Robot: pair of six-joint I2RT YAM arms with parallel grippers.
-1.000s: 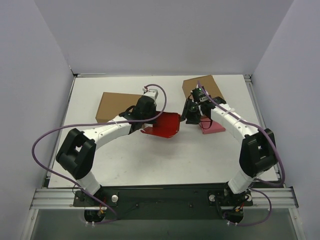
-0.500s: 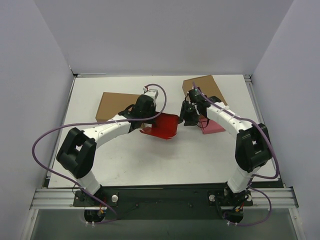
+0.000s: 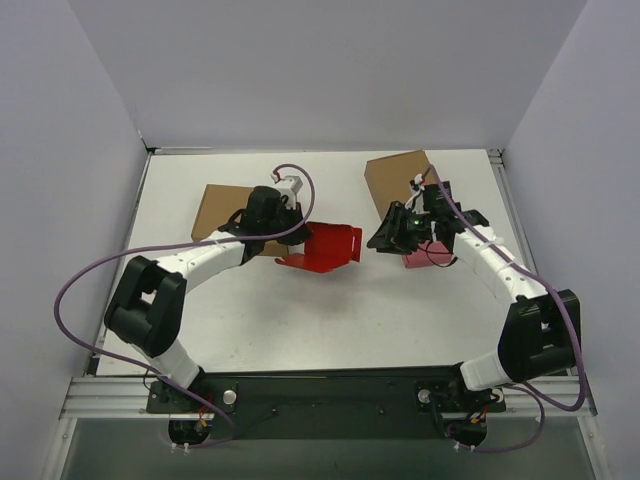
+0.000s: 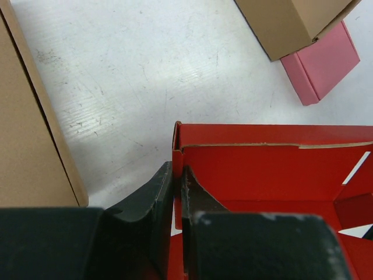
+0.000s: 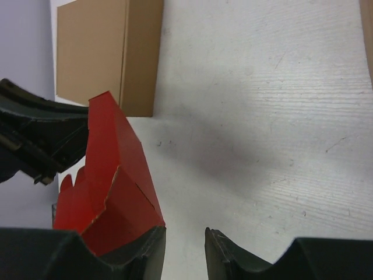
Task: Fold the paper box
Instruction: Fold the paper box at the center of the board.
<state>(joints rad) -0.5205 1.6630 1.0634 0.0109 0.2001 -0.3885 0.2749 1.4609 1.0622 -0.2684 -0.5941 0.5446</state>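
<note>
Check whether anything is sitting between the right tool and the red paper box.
Nothing visible does. Only bare table lies between the right tool and the paper box. The pink box and the brown box beside it lie outside that gap. The left tool pinches the box's wall.

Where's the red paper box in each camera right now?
Top external: bright red thin cardboard paper box, dead centre.
Left wrist: paper box, lower right.
Right wrist: paper box, lower left.
Shared landmark: large brown cardboard box, left-centre top external, left edge left wrist, upper left right wrist.
</note>
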